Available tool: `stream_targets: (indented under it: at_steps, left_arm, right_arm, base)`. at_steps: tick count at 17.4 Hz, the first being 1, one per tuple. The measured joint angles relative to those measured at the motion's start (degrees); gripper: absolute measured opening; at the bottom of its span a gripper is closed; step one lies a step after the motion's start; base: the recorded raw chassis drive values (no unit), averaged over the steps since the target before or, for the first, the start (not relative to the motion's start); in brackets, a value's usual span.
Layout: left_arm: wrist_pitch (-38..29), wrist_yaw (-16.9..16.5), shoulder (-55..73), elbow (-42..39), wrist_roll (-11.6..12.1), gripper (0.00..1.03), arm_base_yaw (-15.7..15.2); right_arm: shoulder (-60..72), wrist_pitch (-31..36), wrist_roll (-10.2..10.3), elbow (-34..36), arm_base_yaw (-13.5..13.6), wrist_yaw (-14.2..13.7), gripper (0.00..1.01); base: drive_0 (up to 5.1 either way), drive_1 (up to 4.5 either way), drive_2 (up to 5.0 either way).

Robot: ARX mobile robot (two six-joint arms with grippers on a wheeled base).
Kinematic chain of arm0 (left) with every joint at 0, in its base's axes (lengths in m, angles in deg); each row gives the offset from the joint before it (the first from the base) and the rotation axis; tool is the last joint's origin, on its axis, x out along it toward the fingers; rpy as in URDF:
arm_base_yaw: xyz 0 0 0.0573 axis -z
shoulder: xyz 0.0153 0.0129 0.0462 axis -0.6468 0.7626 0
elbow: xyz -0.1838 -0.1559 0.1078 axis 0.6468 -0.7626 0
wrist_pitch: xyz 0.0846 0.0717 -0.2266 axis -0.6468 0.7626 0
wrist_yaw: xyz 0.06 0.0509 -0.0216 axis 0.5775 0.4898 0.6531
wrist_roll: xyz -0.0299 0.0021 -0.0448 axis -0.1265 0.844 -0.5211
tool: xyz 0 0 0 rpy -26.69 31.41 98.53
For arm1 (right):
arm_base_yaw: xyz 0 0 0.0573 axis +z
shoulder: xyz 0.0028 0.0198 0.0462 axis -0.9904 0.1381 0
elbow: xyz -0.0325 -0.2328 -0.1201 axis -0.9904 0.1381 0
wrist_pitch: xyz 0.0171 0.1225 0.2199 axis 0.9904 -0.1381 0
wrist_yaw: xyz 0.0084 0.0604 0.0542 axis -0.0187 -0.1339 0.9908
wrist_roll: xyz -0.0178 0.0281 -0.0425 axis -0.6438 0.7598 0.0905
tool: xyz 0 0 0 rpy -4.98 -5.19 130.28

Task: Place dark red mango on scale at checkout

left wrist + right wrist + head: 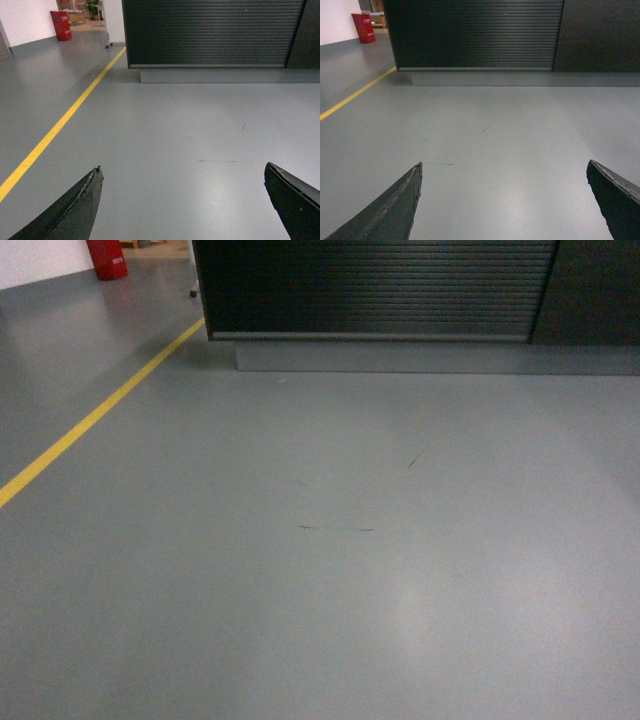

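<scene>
Floor [330,570], grey and glossy, fills the near and middle ground in front of you and runs unbroken to the checkout [380,285] at the far edge. Only the counter's dark, horizontally ribbed front panel and the grey plinth [430,357] beneath it show; its top lies above all three views, so you cannot see the scale or the dark red mango from here. To the right of the ribbed panel a plain dark panel [597,35] continues the counter's face to the frame edge.

A yellow line [95,415] painted on the floor slants from the near left toward the counter's far left corner. Beyond it, at the far left, a red container [61,25] stands against a white wall [27,20], with cardboard boxes [76,17] and a green plant [92,6] further back. Two thin dark scuff marks [337,529] lie on the floor between you and the plinth; they are flat marks only.

Your left gripper [182,172] hangs above the floor with its jaws spread wide, one black fingertip [82,200] at the lower left of its wrist view and the other at the lower right, bare floor between them. Your right gripper [504,167] is likewise spread wide and holds nothing, its dark fingers [400,202] framing bare floor. Neither arm appears in the head view.
</scene>
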Motion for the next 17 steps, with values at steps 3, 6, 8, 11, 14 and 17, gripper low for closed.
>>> stream_targets:
  at_steps: [3, 6, 8, 11, 14, 17]
  left_arm:
    - [0.0, 0.0, 0.0, 0.0, 0.0, 0.98, 0.0]
    - [0.0, 0.0, 0.0, 0.0, 0.0, 0.98, 0.0]
    - [0.0, 0.0, 0.0, 0.0, 0.0, 0.98, 0.0]
    - [0.0, 0.0, 0.0, 0.0, 0.0, 0.98, 0.0]
    - [0.0, 0.0, 0.0, 0.0, 0.0, 0.98, 0.0]
    - [0.0, 0.0, 0.0, 0.0, 0.0, 0.98, 0.0]
  right_arm:
    - [0.0, 0.0, 0.0, 0.0, 0.0, 0.0, 0.98]
    - [0.0, 0.0, 0.0, 0.0, 0.0, 0.0, 0.98]
    - [0.0, 0.0, 0.0, 0.0, 0.0, 0.0, 0.98]
    - [0.0, -0.02, 0.0, 0.0, 0.0, -0.02, 0.98]
    - [0.0, 0.0, 0.0, 0.0, 0.0, 0.0, 0.98]
    - [0.0, 0.0, 0.0, 0.0, 0.0, 0.0, 0.98]
  base:
    - [0.0, 0.0, 0.0]
    - [0.0, 0.0, 0.0]
    - [0.0, 0.0, 0.0]
    - [0.0, 0.0, 0.0]
    - [0.0, 0.0, 0.0]
    - [0.0, 0.0, 0.0]
